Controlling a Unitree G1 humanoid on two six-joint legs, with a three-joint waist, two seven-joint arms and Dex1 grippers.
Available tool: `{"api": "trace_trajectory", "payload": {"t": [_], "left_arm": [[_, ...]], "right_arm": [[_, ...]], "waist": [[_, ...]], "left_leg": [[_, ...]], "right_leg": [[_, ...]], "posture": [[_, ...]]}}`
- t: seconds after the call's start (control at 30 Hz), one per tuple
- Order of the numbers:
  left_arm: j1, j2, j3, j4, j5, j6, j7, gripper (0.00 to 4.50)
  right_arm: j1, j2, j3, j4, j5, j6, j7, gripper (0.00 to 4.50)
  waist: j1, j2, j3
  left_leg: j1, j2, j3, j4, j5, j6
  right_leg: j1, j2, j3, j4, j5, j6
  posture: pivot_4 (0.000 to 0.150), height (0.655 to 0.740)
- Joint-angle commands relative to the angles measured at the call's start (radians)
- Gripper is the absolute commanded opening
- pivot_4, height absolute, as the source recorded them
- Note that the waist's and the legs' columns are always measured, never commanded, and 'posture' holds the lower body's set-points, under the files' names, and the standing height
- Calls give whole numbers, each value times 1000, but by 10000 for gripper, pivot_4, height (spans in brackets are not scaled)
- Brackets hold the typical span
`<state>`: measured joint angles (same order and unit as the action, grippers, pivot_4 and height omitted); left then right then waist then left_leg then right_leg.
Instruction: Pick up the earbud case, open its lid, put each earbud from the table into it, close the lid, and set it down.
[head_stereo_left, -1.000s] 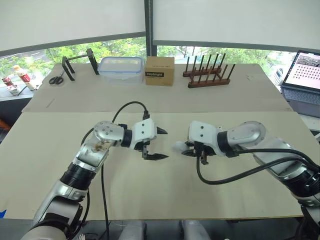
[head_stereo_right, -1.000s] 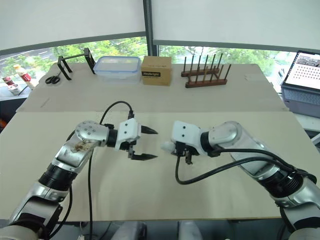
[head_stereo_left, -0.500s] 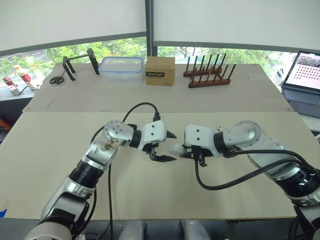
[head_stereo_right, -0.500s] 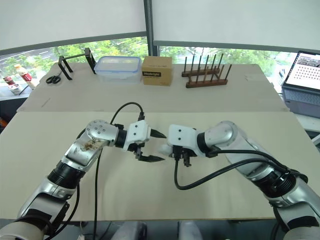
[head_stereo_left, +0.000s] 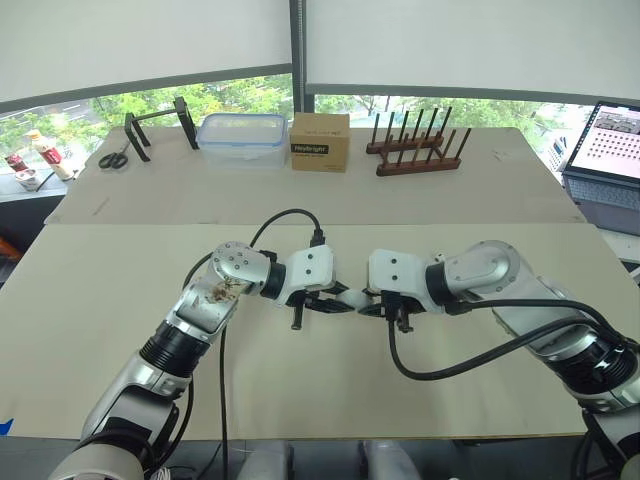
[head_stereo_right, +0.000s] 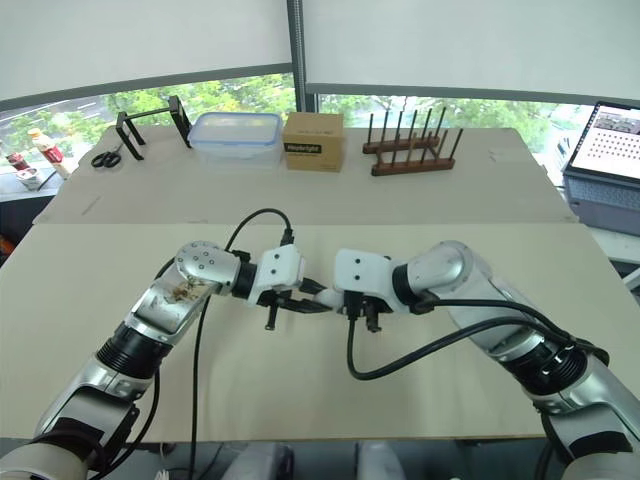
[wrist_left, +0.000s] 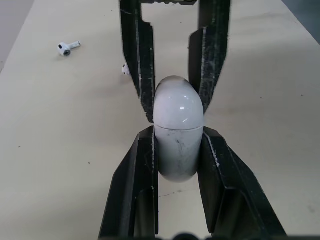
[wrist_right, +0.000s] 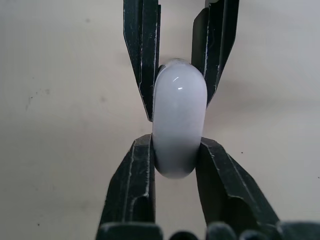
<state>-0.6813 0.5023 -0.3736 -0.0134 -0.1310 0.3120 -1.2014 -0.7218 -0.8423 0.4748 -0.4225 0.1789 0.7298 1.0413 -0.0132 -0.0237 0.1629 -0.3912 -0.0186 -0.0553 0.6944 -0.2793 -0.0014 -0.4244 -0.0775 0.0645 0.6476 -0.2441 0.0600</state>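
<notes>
Head views: your left claw (head_stereo_left: 336, 303) and right claw (head_stereo_left: 370, 305) meet tip to tip above the counter (head_stereo_left: 300, 390). The earbud case (head_stereo_left: 352, 298) is between them, equally near both, with its long axis running claw to claw.

Left wrist view: each claw is clamped on one end of the case, and the seam falls between the two grips, so you can likely pull it open. An earbud (wrist_left: 67, 48) lies on the counter beyond.

Right wrist view: you see the same double clamp, but no seam and no earbud.
</notes>
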Motion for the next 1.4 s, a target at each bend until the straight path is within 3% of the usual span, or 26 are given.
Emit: {"api": "trace_trajectory", "payload": {"t": [0.03, 0.17, 0.2, 0.37, 0.73, 1.13, 1.4], "left_arm": [[29, 12, 46, -26, -32, 15, 13, 5571], [110, -36, 160, -9, -176, 16, 21, 5571], [129, -57, 193, -3, -215, 15, 27, 5571], [192, -110, 263, 38, -254, -60, 47, 5571], [203, -101, 203, 1, -223, -155, 1, 5571], [213, -76, 166, 10, -201, -230, -31, 5571], [218, -97, 217, 15, -232, -188, 53, 5571]], "right_arm": [[12, -46, -76, -51, 2, -10, 19, 27957], [75, -94, -152, -35, -56, -202, -10, 41694], [105, -90, -186, -20, -61, -301, -21, 42107], [210, -23, -296, -19, -6, -460, -32, 42107], [193, 85, -287, -29, -15, -401, -92, 42107], [118, 107, -334, -4, 43, -293, -93, 42107], [202, 52, -424, -69, 150, -226, -53, 42107]], "waist": [[1, 0, 0], [1, 0, 0], [1, 0, 0], [1, 0, 0], [2, 0, 0], [3, 0, 0], [3, 0, 0]], "left_leg": [[0, 0, 0, 0, 0, 0], [0, 0, 0, 0, 0, 0], [0, 0, 0, 0, 0, 0], [1, 0, 0, 0, 0, 0], [1, 0, -1, 0, 0, 0], [2, 0, -1, 0, 0, 0], [1, 0, -2, 0, 0, 0]], "right_leg": [[0, 0, 0, 0, 0, 0], [0, -1, 0, 0, 0, 0], [0, -1, 0, 0, 0, 0], [1, 0, 0, 1, 0, 0], [1, -1, 1, 0, 0, 0], [1, -1, 1, 0, 0, 0], [1, 0, 1, 0, 0, 0]], "posture": [[1500, 7400], [1500, 7400], [1500, 7400], [1500, 7400], [1500, 7400], [1500, 7400], [1500, 7400]]}}
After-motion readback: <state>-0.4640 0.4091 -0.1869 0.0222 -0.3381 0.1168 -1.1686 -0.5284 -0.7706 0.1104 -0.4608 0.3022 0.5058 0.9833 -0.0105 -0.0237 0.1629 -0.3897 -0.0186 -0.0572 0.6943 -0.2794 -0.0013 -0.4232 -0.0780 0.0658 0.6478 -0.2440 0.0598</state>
